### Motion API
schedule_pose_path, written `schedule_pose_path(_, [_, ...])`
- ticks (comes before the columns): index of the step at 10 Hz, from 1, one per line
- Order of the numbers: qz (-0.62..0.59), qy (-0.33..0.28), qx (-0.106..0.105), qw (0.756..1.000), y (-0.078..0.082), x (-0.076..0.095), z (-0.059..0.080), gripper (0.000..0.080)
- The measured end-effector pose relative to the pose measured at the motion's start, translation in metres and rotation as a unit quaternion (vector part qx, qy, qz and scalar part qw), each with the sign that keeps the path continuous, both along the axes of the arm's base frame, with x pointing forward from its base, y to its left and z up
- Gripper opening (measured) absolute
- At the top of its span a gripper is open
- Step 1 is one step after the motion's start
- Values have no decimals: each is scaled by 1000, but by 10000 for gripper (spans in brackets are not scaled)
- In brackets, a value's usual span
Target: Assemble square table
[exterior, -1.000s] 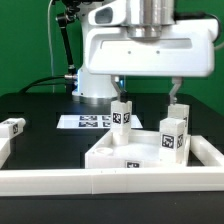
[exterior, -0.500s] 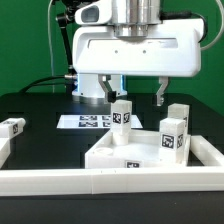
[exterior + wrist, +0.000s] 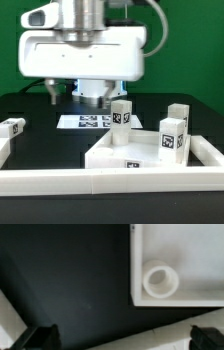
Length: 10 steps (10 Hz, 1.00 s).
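The white square tabletop (image 3: 125, 152) lies on the black table at the exterior view's right. Three white tagged legs stand upright at it: one at the back left (image 3: 121, 113), one at the back right (image 3: 179, 112) and one nearer the front right (image 3: 172, 136). A fourth leg (image 3: 12, 128) lies at the far left. My gripper (image 3: 80, 92) hangs open and empty above the table, left of the tabletop. In the wrist view the gripper (image 3: 122, 338) is open over dark table, with a tabletop corner (image 3: 200, 297) and its round hole (image 3: 160, 278) beside it.
The marker board (image 3: 92, 121) lies flat behind the tabletop. A long white border rail (image 3: 100, 181) runs along the front and shows as a pale strip in the wrist view (image 3: 150, 328). The robot base (image 3: 90, 92) stands at the back.
My gripper has moved to the exterior view's left, away from above the tabletop and its legs. It stays open and empty. The parts have not moved.
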State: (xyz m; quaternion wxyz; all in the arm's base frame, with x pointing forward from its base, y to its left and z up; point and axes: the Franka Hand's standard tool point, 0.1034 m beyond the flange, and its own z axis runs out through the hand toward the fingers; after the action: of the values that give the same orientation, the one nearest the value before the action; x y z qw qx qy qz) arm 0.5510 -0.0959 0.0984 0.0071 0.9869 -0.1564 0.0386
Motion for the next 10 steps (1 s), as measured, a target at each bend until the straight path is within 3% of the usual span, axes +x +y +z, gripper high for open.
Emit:
schedule_pose_path(2, [6,2,-8,1000,-39,-14,-4,648])
schedule_pose_path(7, [3,3,-9,1000,-48,-17,-5,648])
schedule_pose_path(10, [-9,15,-1,1000,-56,-67,-14,648])
